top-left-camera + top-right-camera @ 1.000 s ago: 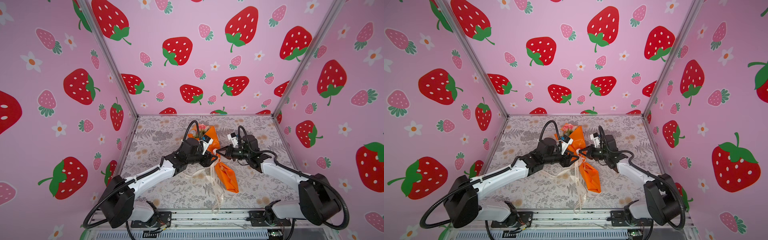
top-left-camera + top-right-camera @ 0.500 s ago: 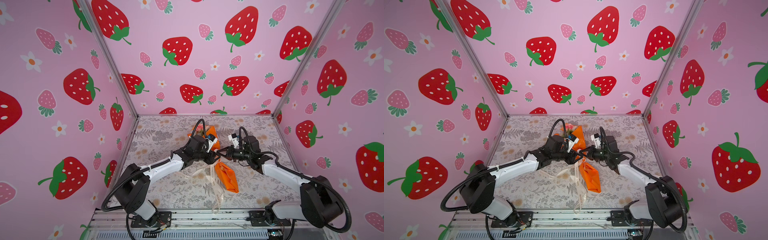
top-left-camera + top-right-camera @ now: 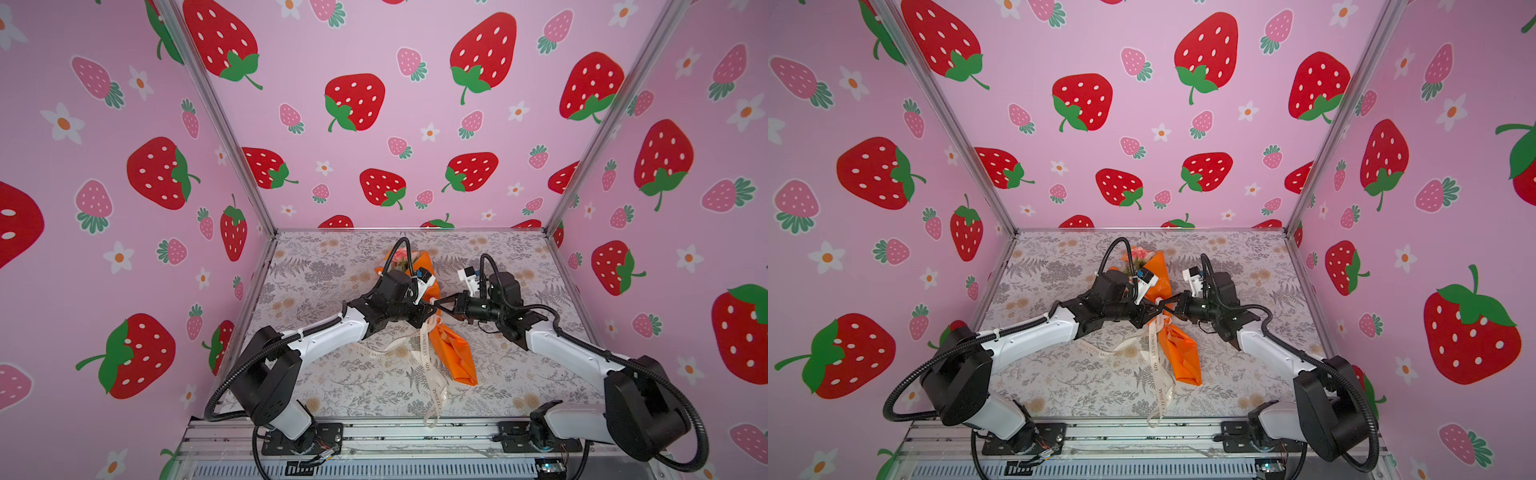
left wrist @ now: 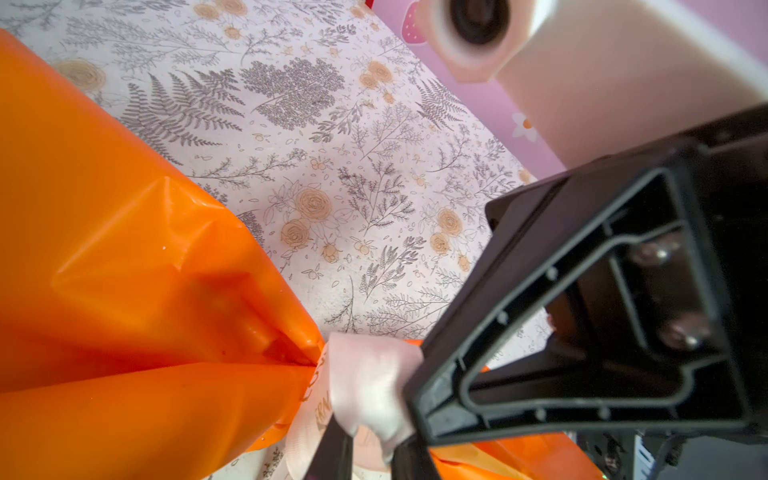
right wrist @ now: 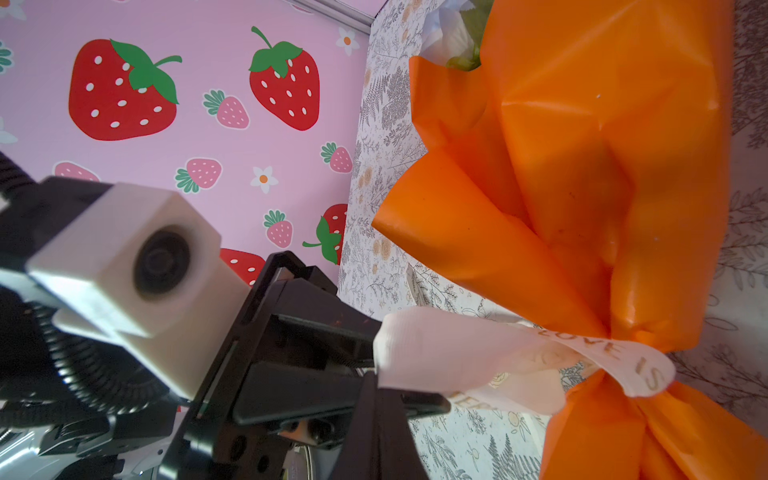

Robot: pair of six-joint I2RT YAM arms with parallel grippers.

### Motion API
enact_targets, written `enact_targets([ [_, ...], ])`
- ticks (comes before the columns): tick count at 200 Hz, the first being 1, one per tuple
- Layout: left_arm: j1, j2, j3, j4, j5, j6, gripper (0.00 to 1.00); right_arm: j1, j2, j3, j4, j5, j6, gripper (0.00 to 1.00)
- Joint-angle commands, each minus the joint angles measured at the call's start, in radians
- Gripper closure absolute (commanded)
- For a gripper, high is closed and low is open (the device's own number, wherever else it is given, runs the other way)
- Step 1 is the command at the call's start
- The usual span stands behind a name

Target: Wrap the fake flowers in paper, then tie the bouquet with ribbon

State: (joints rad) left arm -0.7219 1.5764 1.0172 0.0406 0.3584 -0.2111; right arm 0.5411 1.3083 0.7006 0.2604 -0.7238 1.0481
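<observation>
The bouquet of fake flowers lies in orange wrapping paper (image 3: 453, 353) (image 3: 1183, 353) mid-table, with pink heads (image 3: 400, 258) (image 3: 1138, 254) at the far end and a white head (image 5: 451, 33) in the right wrist view. A cream printed ribbon (image 3: 428, 353) (image 3: 1156, 361) circles its narrow waist. My left gripper (image 3: 428, 311) (image 3: 1156, 309) (image 4: 368, 430) is open around a ribbon loop (image 4: 365, 382). My right gripper (image 3: 439, 305) (image 3: 1169, 303) (image 5: 374, 380) faces it, shut on another loop (image 5: 436, 357). The stems are hidden by the orange paper (image 4: 124, 270) (image 5: 582, 166).
Two ribbon tails trail toward the front; one (image 3: 434, 411) hangs over the table's front edge onto the metal rail (image 3: 374, 436). Pink strawberry walls (image 3: 124, 249) close in the left, back and right sides. Both arm bases stand at the front corners.
My left arm has swung in toward the bouquet's waist and its jaws are open around the ribbon. The right gripper has stayed in place, shut.
</observation>
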Motion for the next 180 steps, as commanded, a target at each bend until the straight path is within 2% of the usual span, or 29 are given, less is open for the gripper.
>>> enact_targets([
  [1, 0.004, 0.001, 0.037, -0.001, 0.002, -0.005, 0.95, 0.007, -0.044, -0.005, -0.068, 0.025, -0.029, 0.9],
  [10, 0.004, -0.005, 0.032, -0.004, -0.011, -0.01, 1.0, 0.008, -0.063, 0.004, -0.119, 0.046, -0.051, 0.87],
  [39, 0.007, -0.016, 0.023, -0.032, -0.047, -0.03, 1.0, 0.037, -0.166, 0.032, -0.368, 0.215, -0.149, 0.67],
  [55, 0.009, -0.015, 0.02, -0.038, -0.049, -0.042, 1.0, 0.09, -0.237, 0.037, -0.486, 0.324, -0.192, 0.64],
  [80, 0.009, -0.006, 0.019, -0.05, -0.045, -0.066, 1.0, 0.296, -0.324, 0.035, -0.621, 0.516, -0.222, 0.64],
  [99, 0.01, 0.0, 0.016, -0.046, -0.046, -0.085, 1.0, 0.452, -0.349, 0.014, -0.7, 0.645, -0.165, 0.66],
  [116, 0.01, 0.0, 0.015, -0.048, -0.046, -0.105, 1.0, 0.621, -0.371, -0.022, -0.701, 0.744, -0.118, 0.67],
  [140, 0.01, 0.008, 0.015, -0.051, -0.037, -0.119, 1.0, 0.773, -0.321, -0.056, -0.722, 0.773, -0.04, 0.67],
  [156, 0.01, 0.012, 0.011, -0.051, -0.033, -0.128, 1.0, 0.901, -0.256, -0.045, -0.751, 0.826, -0.003, 0.64],
  [180, 0.01, 0.014, 0.003, -0.041, -0.033, -0.138, 1.0, 0.981, -0.178, -0.057, -0.748, 0.841, 0.061, 0.56],
])
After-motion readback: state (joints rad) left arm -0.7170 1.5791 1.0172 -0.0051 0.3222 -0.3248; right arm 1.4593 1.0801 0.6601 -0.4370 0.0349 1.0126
